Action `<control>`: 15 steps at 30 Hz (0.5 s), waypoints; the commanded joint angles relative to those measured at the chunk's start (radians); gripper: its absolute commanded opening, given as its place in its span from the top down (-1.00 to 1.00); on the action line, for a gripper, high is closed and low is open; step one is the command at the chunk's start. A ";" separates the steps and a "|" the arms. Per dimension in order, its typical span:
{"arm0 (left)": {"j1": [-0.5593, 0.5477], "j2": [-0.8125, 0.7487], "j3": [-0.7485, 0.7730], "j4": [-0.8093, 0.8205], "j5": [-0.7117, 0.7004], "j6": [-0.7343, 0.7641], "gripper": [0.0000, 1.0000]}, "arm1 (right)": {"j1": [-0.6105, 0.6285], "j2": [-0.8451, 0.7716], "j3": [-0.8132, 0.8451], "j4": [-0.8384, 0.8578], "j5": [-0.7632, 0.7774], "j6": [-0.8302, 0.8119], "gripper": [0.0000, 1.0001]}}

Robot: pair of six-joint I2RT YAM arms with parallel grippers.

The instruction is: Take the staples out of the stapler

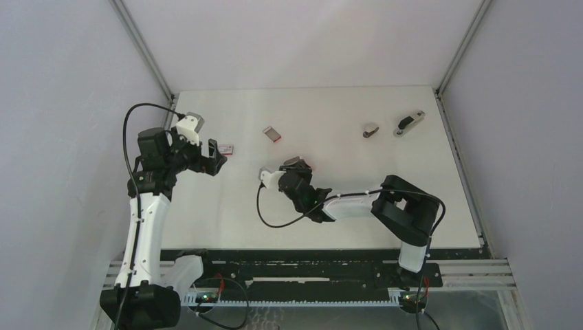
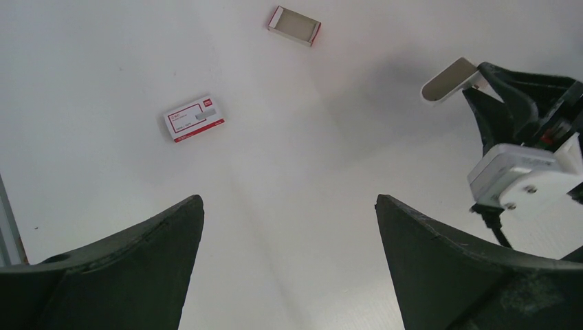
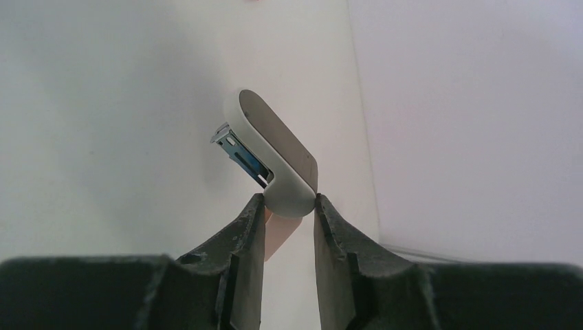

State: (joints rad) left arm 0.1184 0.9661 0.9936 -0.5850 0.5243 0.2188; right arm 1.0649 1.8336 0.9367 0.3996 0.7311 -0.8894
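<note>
The stapler is white with a grey top. It is lifted off the table, and my right gripper is shut on its rounded rear end. A metal magazine with a blue part shows at its open mouth, and a pinkish part hangs between my fingers. The staples are hidden; I cannot tell if any sit in the magazine. From above, the stapler is at mid-table. My left gripper hovers open to its left, holding nothing. The left wrist view shows its fingers wide apart and the stapler at upper right.
A small red-and-white box lies just beyond my left gripper, also seen from the left wrist as a closed box. A second, open box lies further back. A small grey item and a black-and-grey tool lie at the back right.
</note>
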 commanded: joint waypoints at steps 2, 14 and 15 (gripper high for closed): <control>0.008 -0.001 -0.024 0.040 -0.004 -0.020 -0.98 | -0.014 -0.026 0.062 -0.166 -0.072 0.137 0.63; 0.009 -0.005 -0.026 0.037 0.001 -0.016 -0.99 | -0.043 0.046 0.223 -0.601 -0.274 0.295 0.58; 0.007 -0.006 -0.025 0.037 0.001 -0.016 -0.99 | -0.048 0.043 0.228 -0.611 -0.280 0.304 0.58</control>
State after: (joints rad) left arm 0.1184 0.9688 0.9936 -0.5850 0.5247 0.2173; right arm 1.0374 1.8931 1.0878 -0.0738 0.5346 -0.6865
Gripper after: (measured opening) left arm 0.994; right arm 0.269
